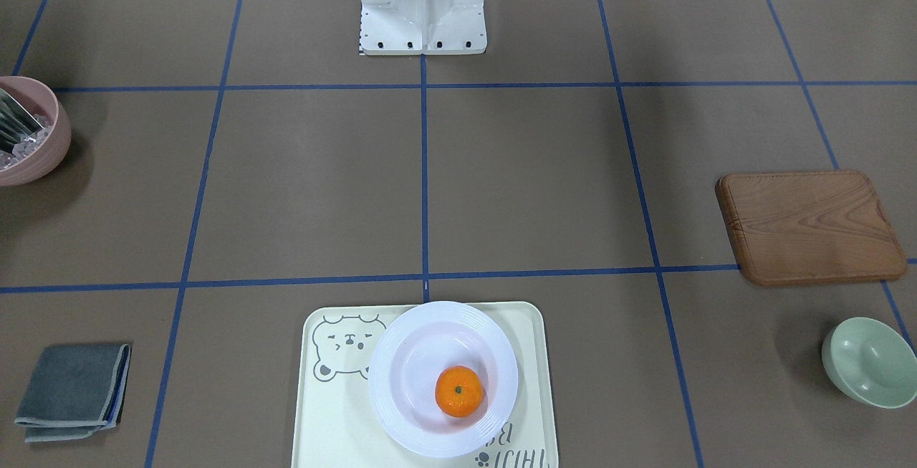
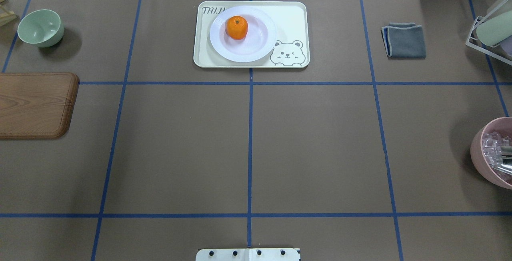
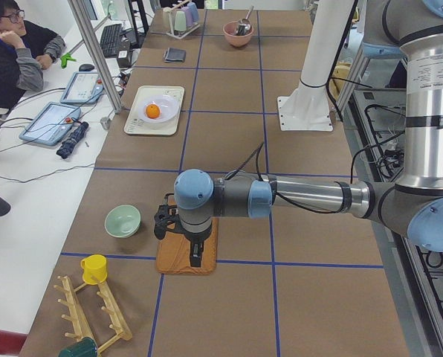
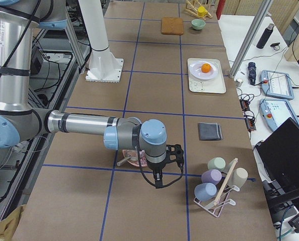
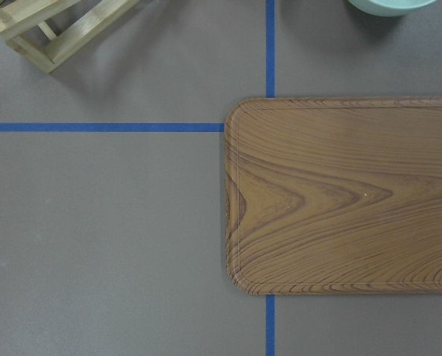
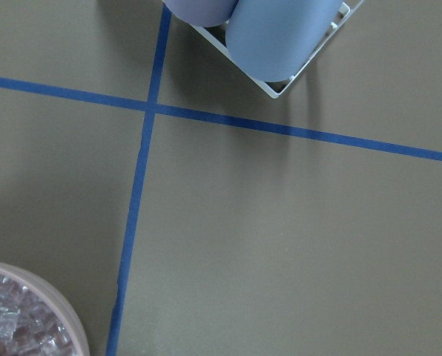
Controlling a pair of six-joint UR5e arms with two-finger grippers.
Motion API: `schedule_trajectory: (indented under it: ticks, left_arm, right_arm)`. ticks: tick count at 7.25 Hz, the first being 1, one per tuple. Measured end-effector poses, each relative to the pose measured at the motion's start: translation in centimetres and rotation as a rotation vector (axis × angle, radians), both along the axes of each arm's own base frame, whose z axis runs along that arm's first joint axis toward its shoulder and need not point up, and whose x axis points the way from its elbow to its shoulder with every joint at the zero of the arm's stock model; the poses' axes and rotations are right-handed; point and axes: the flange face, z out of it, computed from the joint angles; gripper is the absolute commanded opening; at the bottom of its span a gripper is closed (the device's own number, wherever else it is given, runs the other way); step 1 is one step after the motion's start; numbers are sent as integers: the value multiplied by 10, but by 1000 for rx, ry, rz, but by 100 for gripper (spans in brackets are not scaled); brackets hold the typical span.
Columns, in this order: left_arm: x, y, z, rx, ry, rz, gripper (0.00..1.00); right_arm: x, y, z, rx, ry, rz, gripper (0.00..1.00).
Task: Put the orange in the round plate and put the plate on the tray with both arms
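The orange [image 1: 458,390] lies in the white round plate [image 1: 401,411], off its centre. The plate rests on the cream bear-print tray [image 1: 322,418] at the table's far middle edge; the overhead view shows the same orange [image 2: 236,27], plate [image 2: 260,39] and tray [image 2: 290,21]. Both arms are drawn back to the table's ends, far from the tray. My left gripper [image 3: 164,221] hangs over the wooden board. My right gripper [image 4: 178,155] hangs by the pink bowl. Only the side views show either gripper, so I cannot tell whether they are open or shut.
A wooden board [image 2: 32,105] and a green bowl [image 2: 41,28] sit at the left end. A grey cloth [image 2: 405,40], a pink bowl of ice [image 2: 494,153] and a cup rack [image 4: 217,186] sit at the right. A person [image 3: 13,52] sits beside the table.
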Motion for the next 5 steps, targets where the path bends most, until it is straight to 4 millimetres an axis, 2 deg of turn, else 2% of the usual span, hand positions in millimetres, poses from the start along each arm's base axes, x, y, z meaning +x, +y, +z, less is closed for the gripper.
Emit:
schedule_trajectory:
  ticks: [5]
  left_arm:
    - [0,2,3,-6,0,-1,100]
  right_arm:
    - [-2,1,0,-3,-26,-1,100]
